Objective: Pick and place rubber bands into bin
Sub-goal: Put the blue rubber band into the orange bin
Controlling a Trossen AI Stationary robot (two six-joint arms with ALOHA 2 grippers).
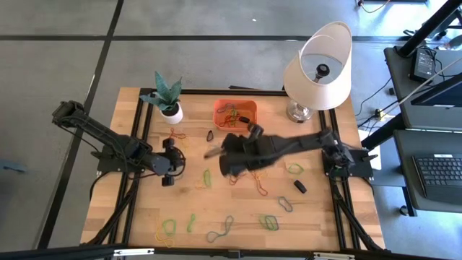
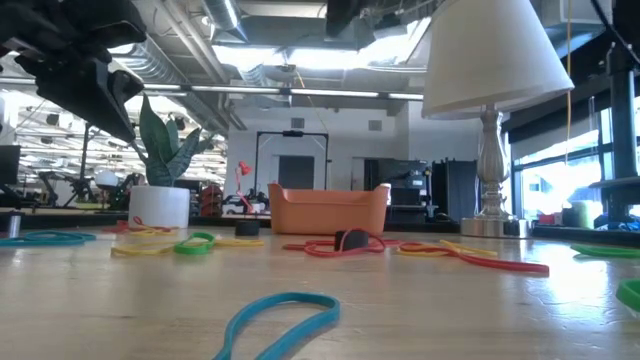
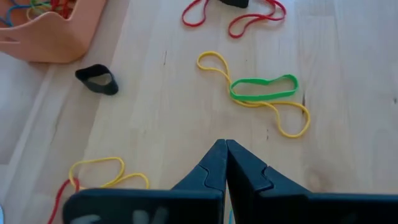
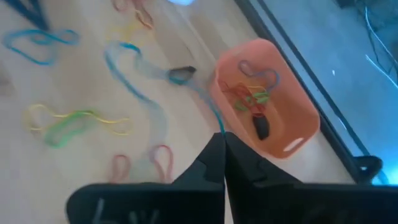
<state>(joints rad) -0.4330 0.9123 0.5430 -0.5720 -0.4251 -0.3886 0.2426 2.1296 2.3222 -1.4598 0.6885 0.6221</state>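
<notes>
left hand [image 3: 225,149]: fingers together, low over table | right hand [image 4: 222,142]: fingers pinched together, arm stretched mid-table

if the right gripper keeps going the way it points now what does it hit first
Most likely the bin. The right gripper, shut on a grey-blue rubber band trailing from its fingers, aims toward the bin's near wall. Depth is unclear, so it may pass over the rim.

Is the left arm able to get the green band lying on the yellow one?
Probably yes. The left gripper, shut and empty, points toward the green band draped over the yellow band. Only bare table lies between them.
</notes>
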